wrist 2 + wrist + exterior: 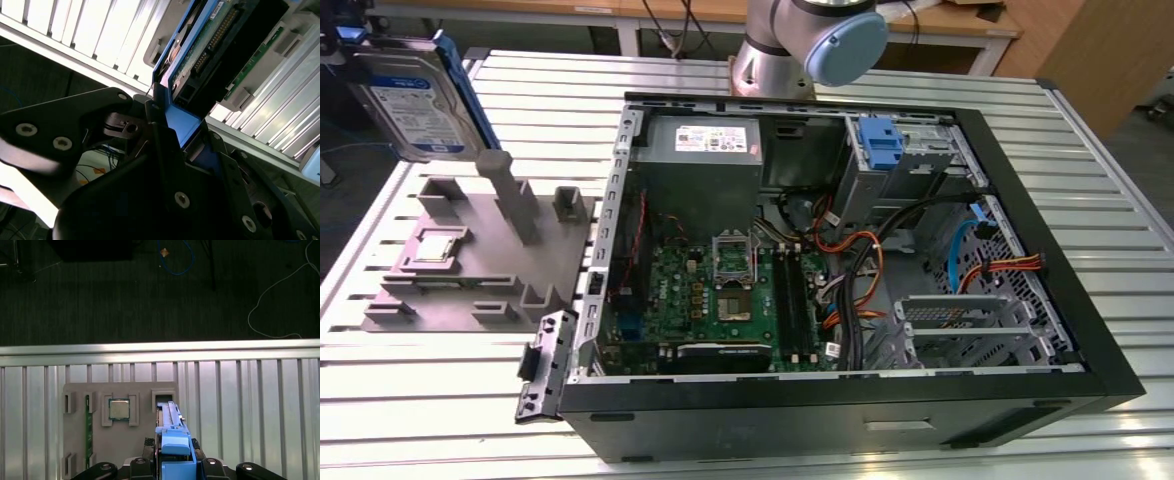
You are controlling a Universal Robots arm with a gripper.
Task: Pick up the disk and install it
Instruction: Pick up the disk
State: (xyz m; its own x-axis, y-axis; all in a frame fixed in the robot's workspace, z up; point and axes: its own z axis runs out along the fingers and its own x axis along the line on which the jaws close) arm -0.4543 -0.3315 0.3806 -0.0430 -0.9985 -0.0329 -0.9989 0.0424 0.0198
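Exterior view: disk [414,95] held upright in the air at 10 o'clock, above the grey fixture tray [474,260] on the tabletop [440,400]. The open computer case [854,250] is at the tray's 3 o'clock. Second wrist view: end effector [177,122] clamped on the disk's blue frame. First wrist view: disk edge-on over the tray, near a processor chip [119,409].

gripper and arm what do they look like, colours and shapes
The gripper is matte black: flat linkage plates studded with silver screw heads, tapering to narrow black jaws. The arm is a silver-grey tube with a rounded pale blue joint cap.
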